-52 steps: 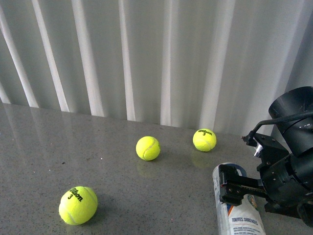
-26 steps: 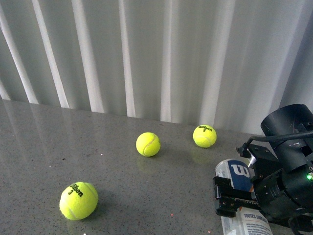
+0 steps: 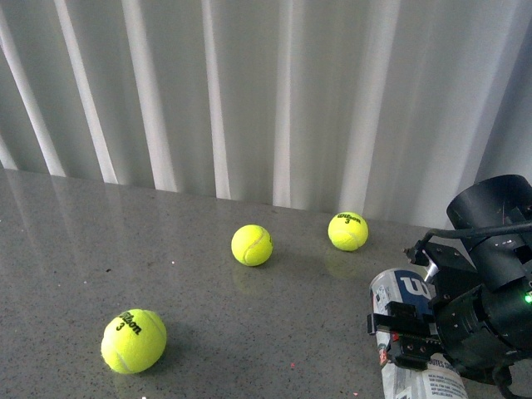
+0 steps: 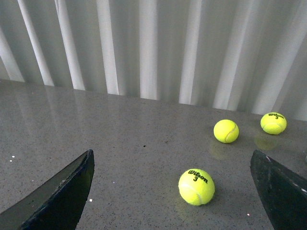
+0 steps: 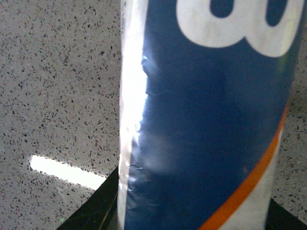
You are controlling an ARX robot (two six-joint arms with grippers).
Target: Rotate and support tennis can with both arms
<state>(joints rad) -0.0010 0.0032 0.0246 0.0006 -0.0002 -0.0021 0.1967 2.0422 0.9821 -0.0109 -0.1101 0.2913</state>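
Near right, the tennis can is being clasped by the right gripper; the left gripper is being held released.

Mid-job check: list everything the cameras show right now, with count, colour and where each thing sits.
tennis balls: three, yellow-green; one near left, one mid-table, one further back to its right.
tennis can: one, blue and white label with an orange stripe; near right, gripped by the right gripper.
table: one, grey speckled; under everything.
curtain: one, white, pleated; behind the table.
left gripper: one, black; open, nothing between its fingers, facing the balls.
right gripper: one, black; near right, shut on the can.
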